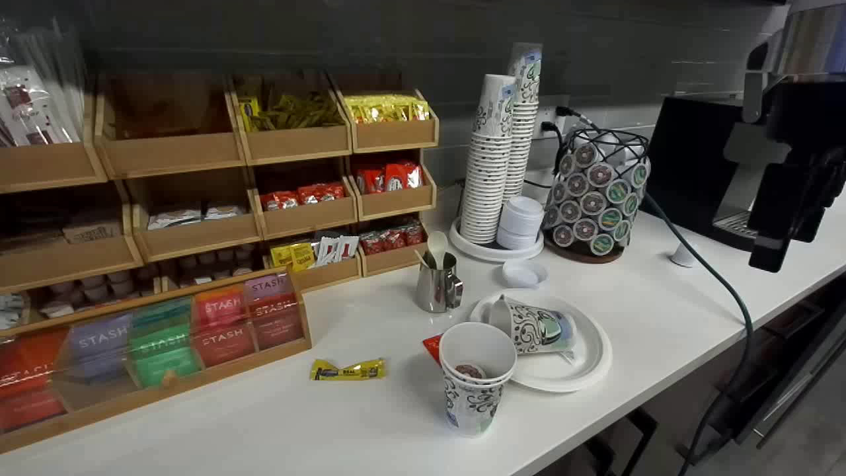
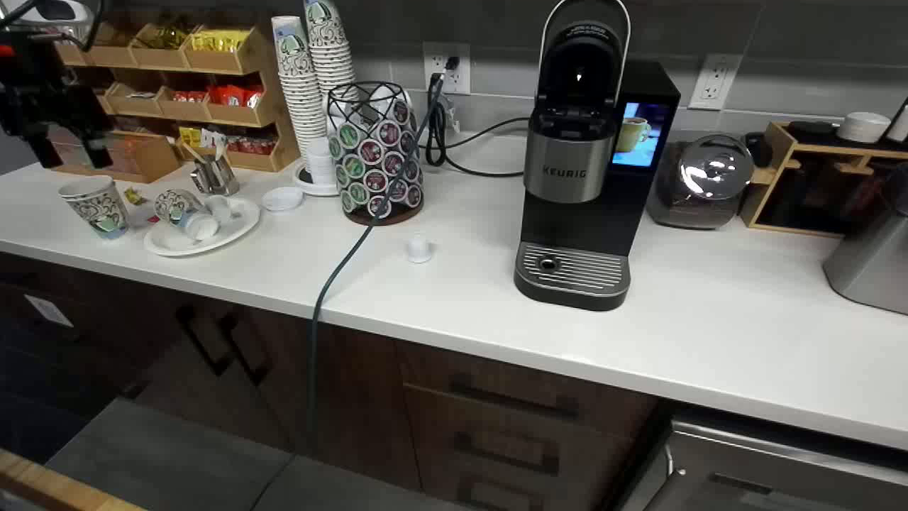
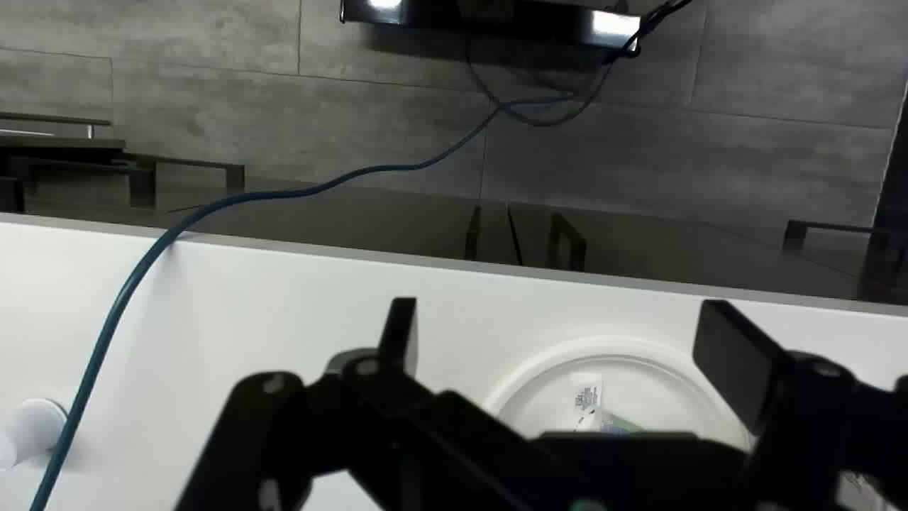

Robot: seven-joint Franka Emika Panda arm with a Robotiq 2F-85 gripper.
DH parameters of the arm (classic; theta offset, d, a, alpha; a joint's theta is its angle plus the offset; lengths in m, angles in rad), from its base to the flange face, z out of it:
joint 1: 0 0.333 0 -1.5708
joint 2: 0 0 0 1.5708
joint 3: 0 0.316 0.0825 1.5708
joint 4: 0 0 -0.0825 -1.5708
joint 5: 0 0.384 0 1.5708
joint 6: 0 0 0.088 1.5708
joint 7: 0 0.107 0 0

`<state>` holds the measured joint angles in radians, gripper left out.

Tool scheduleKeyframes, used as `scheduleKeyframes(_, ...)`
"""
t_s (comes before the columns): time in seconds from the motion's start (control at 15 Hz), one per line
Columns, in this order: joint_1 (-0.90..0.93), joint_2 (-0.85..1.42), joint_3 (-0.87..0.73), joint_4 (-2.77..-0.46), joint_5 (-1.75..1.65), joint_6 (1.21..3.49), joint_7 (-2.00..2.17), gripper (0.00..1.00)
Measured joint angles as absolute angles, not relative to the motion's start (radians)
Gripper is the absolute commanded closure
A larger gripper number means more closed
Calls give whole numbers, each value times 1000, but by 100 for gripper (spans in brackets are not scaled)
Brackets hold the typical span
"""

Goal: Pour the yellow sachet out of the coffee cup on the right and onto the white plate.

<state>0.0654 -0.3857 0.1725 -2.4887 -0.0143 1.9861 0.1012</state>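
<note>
Wrist view shows the gripper (image 3: 565,346) with its fingers (image 3: 734,362) spread wide and nothing pinched between them. In both exterior views the coffee cup (image 1: 540,328) lies on its side on the white plate (image 1: 590,365), well apart from the gripper. The yellow sachet cannot be made out; it may be inside the cup or behind it. Whether the pour is done, I cannot tell. The yellow packet (image 1: 347,369) on the counter (image 1: 264,423) seems a different one, and could be taken for the target by mistake. If the pour is unfinished, the main danger is probably the cup's round wall: a finger coming down off-centre could roll it over the rim. Gripping too hard could crumple the paper and trap the sachet. A wide swing might topple the nested cups (image 1: 477,400) standing just beside the plate, or snag the cable (image 3: 112,323) crossing the counter.
</note>
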Motion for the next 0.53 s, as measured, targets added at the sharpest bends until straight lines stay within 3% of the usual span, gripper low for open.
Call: scheduleKeyframes(0.53,71,-381,184,-2482,-12,1986,148,0)
